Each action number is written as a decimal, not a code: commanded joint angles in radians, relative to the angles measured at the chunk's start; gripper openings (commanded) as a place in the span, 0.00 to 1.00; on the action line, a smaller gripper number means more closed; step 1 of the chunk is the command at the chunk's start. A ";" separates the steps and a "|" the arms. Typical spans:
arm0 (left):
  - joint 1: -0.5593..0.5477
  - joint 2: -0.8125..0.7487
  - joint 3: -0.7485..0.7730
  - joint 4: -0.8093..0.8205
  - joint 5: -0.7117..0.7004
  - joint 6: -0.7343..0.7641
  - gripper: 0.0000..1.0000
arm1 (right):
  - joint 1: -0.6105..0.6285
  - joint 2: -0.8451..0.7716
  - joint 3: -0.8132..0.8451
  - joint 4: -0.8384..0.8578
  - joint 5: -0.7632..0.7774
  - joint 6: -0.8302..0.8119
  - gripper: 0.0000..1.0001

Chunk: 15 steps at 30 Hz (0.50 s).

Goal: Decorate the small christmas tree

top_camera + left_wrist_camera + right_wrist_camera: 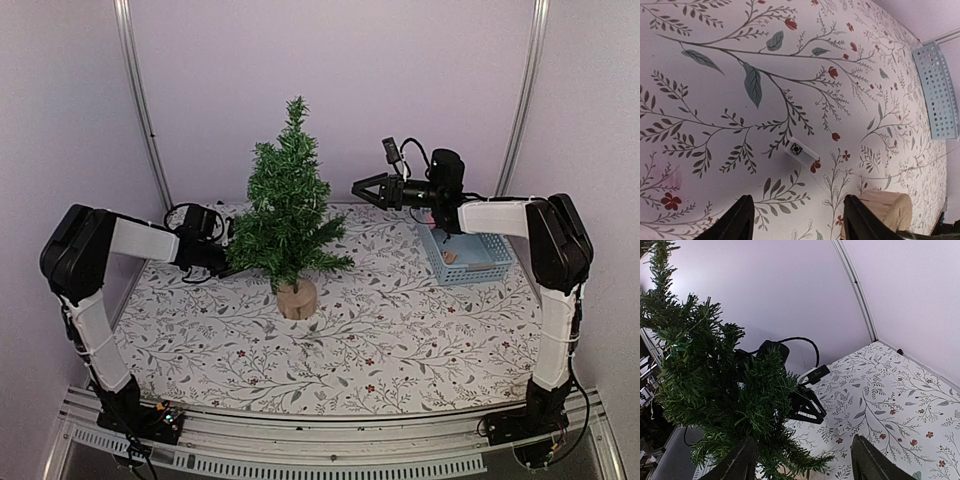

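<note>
The small christmas tree (288, 205) stands upright mid-table on its pale wooden stump (297, 298), which also shows in the left wrist view (887, 207). My left gripper (224, 256) is low at the tree's left side, by the bottom branches. It is open (797, 225) over the cloth with nothing between its fingers. A small white box with a black button (801, 151) lies on the cloth ahead of it. My right gripper (362, 187) hangs in the air to the right of the upper tree, open and empty (802, 465). The tree's foliage (715, 385) fills the left of that view.
A blue perforated basket (468, 258) sits at the back right with something small inside. A floral cloth (400, 330) covers the table. Thin wire (920, 162) runs from the white box (840, 429) toward the stump. Metal frame posts (140, 100) rise at the back corners.
</note>
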 commanded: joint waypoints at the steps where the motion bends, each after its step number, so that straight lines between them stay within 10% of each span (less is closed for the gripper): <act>1: -0.006 0.054 0.050 0.023 0.004 0.001 0.60 | -0.004 -0.022 -0.011 -0.011 0.005 -0.015 0.68; 15: -0.041 0.175 0.207 -0.035 -0.021 0.004 0.57 | -0.005 -0.010 -0.007 -0.012 0.005 -0.018 0.68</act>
